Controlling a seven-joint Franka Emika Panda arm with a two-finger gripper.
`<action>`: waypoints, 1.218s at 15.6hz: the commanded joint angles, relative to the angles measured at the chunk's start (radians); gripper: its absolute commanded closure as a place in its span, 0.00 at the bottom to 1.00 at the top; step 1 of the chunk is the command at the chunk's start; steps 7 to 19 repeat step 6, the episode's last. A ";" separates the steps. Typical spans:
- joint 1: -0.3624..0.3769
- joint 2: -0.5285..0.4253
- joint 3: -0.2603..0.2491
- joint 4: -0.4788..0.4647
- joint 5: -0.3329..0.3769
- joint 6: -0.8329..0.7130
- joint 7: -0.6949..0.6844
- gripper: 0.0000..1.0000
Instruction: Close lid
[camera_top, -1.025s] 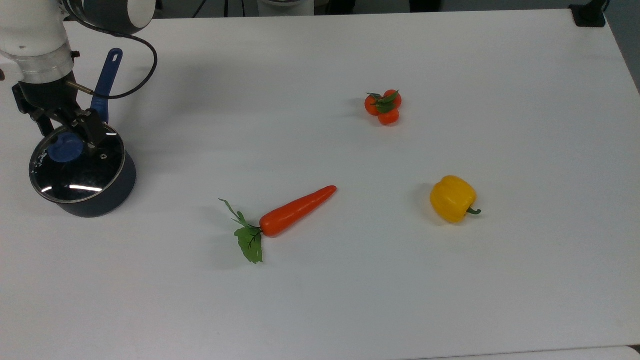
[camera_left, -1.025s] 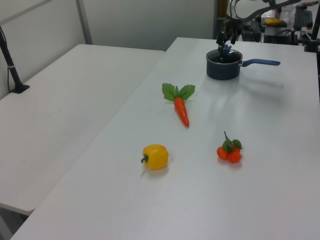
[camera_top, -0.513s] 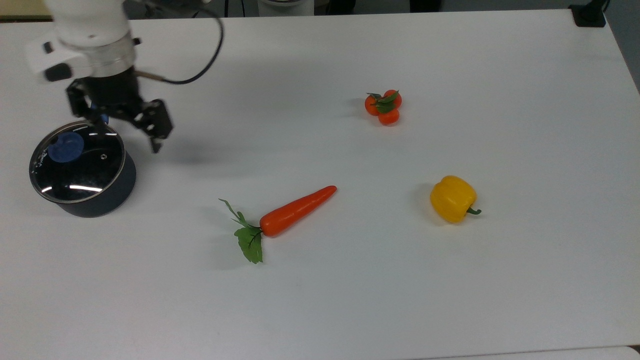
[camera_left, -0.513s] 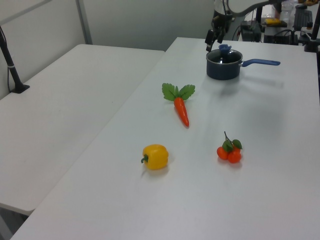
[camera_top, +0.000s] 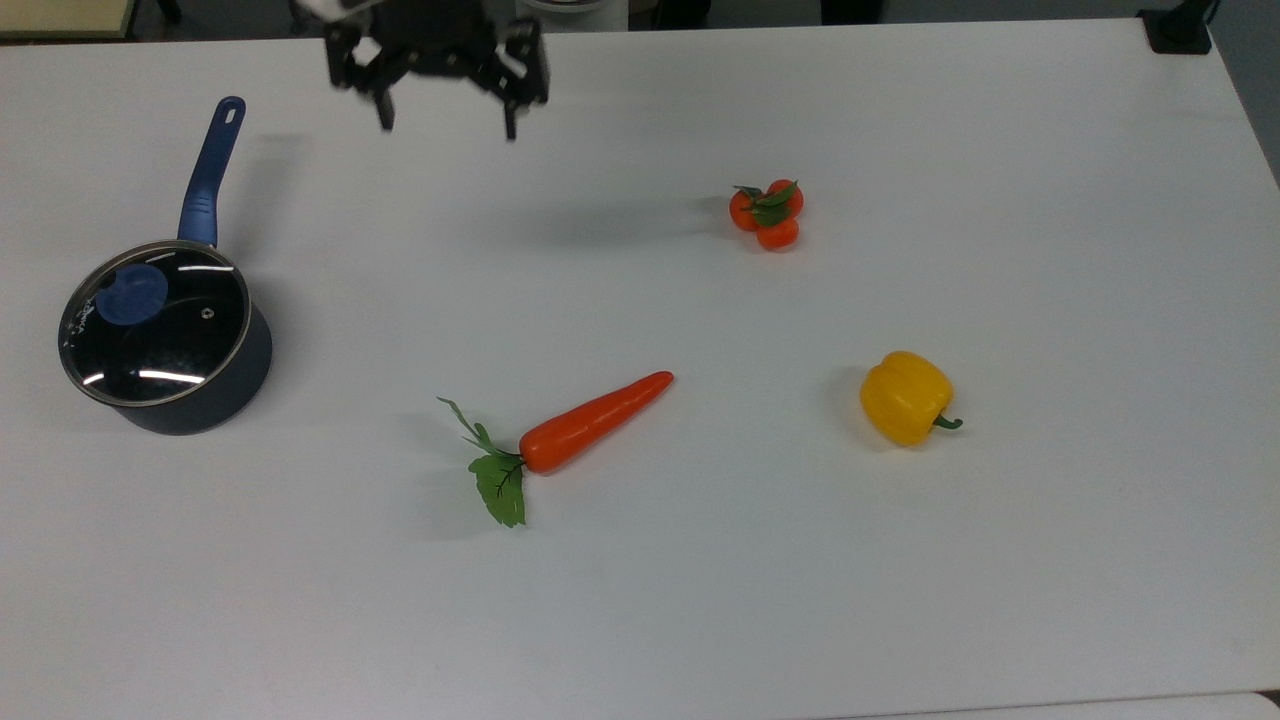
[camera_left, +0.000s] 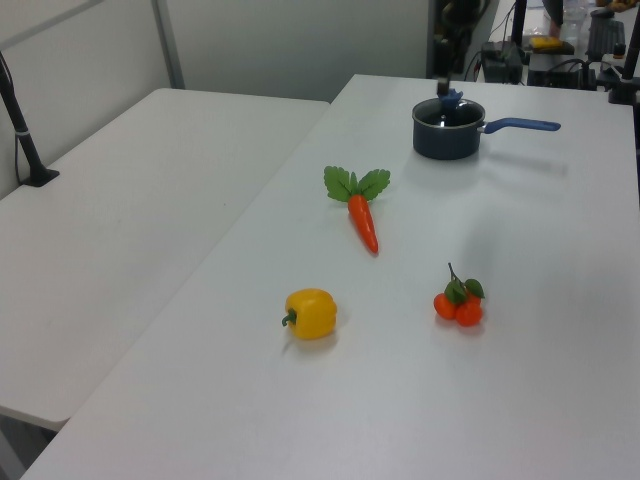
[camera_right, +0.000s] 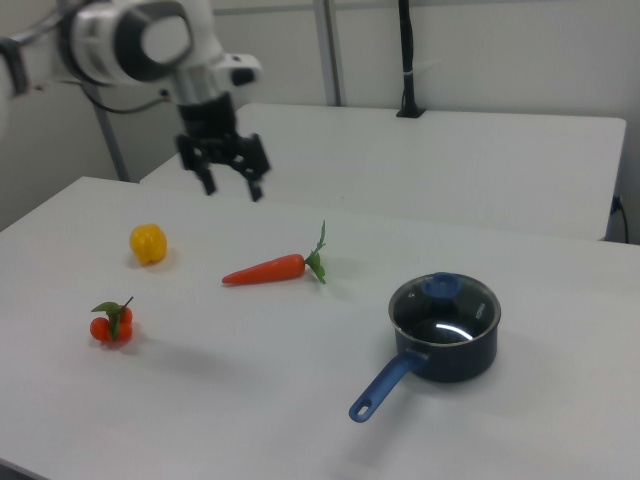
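Above white table (camera_top: 1000, 150), hand (camera_top: 447, 128) spread wide, empty; lid (camera_top: 153, 324) sits on saucepan (camera_top: 225, 385).

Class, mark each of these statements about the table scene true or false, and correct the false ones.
1. The lid sits on the saucepan. True.
2. The gripper is holding the lid. False: it is open, in the air away from the pan.
3. The carrot lies inside the saucepan. False: it lies on the table.
4. The yellow pepper and the tomatoes lie apart. True.
5. The saucepan's handle is red. False: it is blue.
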 joint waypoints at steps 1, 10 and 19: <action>0.055 -0.185 -0.018 -0.161 -0.013 -0.096 -0.008 0.00; 0.037 -0.210 -0.020 -0.185 -0.011 -0.097 -0.006 0.00; 0.037 -0.210 -0.020 -0.185 -0.011 -0.097 -0.006 0.00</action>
